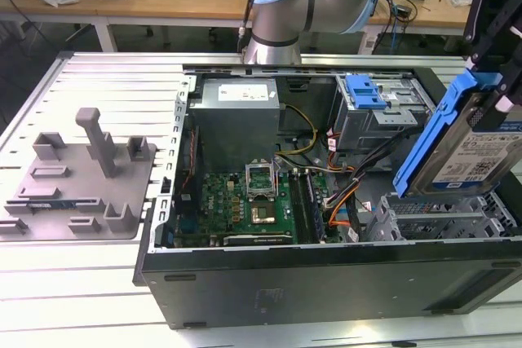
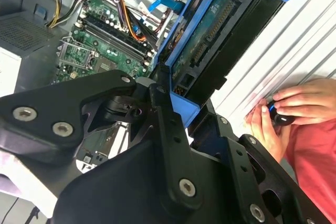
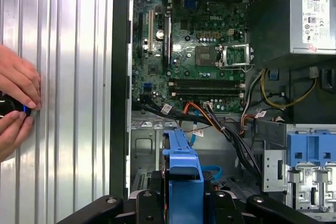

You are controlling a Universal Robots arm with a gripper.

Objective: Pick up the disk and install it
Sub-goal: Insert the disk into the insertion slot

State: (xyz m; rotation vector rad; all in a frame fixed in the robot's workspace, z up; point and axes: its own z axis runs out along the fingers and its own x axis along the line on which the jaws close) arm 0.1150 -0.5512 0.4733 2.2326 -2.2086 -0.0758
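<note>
Blue-railed disk (image 1: 477,156) is hanging above the near corner of the open case (image 1: 326,283), on the exterior view's right, clear of the table (image 1: 98,283). The gripper (image 1: 488,71) is holding it by its upper end. In the second wrist view the black fingers (image 2: 163,124) are pressing together on the blue rail, with the disk's circuit-board face showing beyond them.

The disk's long axis is running away from the fingers and tilting downward, its free lower end pointing toward the metal cage (image 1: 440,222) directly beneath. That end is sitting just above the cage, not inside it, so by my judgement installation is not yet completed.

Contents: the case is housing a motherboard (image 1: 245,201), a power supply (image 1: 236,120), loose cables (image 1: 342,193) and a rear bay carrying a blue latch (image 1: 363,91). The cage is appearing unoccupied. The grey tray (image 1: 81,201) is lying well apart on the exterior view's left.

A person's hand (image 2: 294,106) is resting on the table beside the case.
</note>
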